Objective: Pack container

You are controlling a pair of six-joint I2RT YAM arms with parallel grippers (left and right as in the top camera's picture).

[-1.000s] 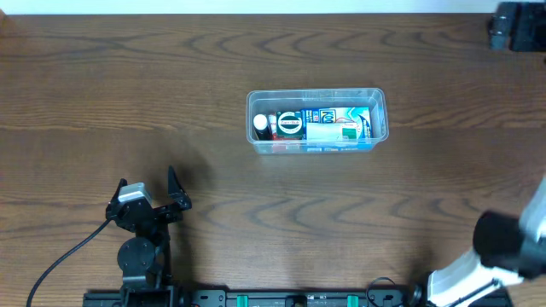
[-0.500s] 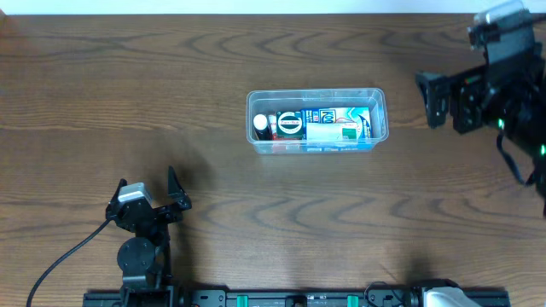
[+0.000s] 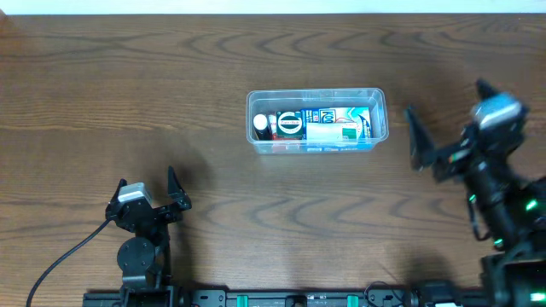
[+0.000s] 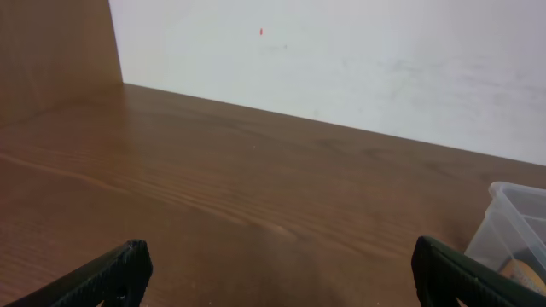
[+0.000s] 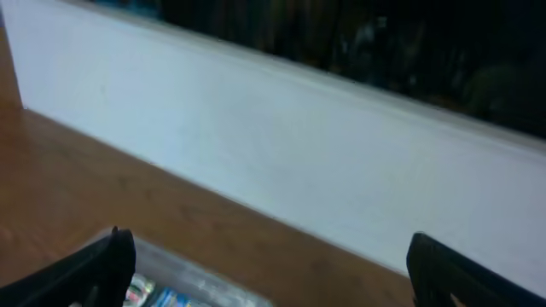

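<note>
Both L claw [image 3: 148, 176] & R claw [image 3: 443, 97] gape empty; container [image 3: 316, 92] holds sm. boxes [image 3: 337, 126] & white-capped bottle [image 3: 263, 125].

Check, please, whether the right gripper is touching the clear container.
Apart. The overhead view shows a strip of bare table between the right gripper and the container; the gripper is open and holds nothing.
</note>
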